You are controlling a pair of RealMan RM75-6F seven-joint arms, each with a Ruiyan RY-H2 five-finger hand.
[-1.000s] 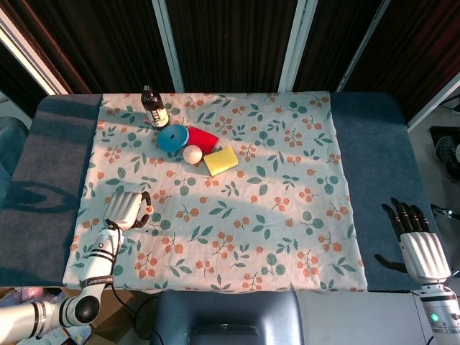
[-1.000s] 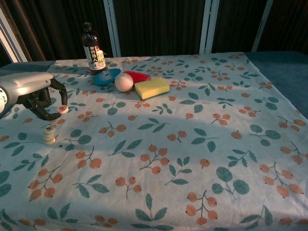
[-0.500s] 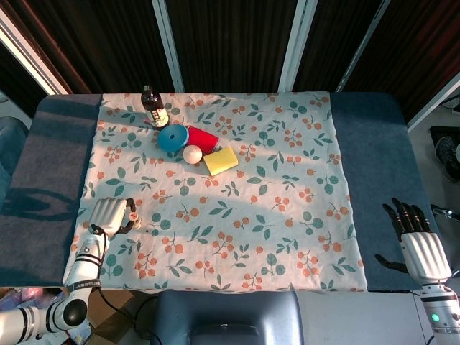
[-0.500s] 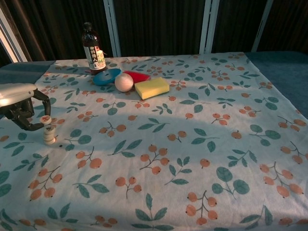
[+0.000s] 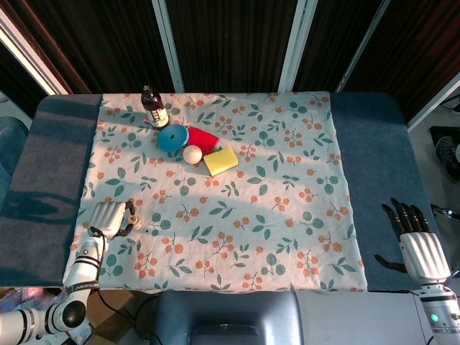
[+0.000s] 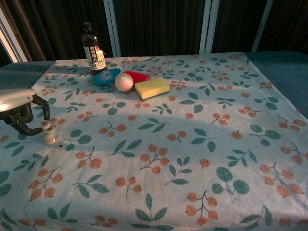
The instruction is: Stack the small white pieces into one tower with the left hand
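Observation:
A short tower of small white pieces [image 6: 49,137] stands on the floral cloth [image 6: 192,144] near its left edge. My left hand [image 6: 17,103] [image 5: 108,215] reaches in from the left and pinches one more small white piece [image 6: 45,124] between thumb and a finger, right at the tower's top. I cannot tell whether that piece rests on the tower or hangs just above it. My right hand [image 5: 419,248] hovers far off above the blue table surface at the lower right, fingers spread, holding nothing.
At the back left of the cloth sit a dark bottle [image 6: 93,48], a blue disc [image 6: 107,76], a red cup on its side [image 6: 137,76], a white ball [image 6: 123,82] and a yellow sponge [image 6: 152,87].
My left hand has carried the pinched white piece back toward the near left and lowered it from beside the tower to its top. The right hand has not moved.

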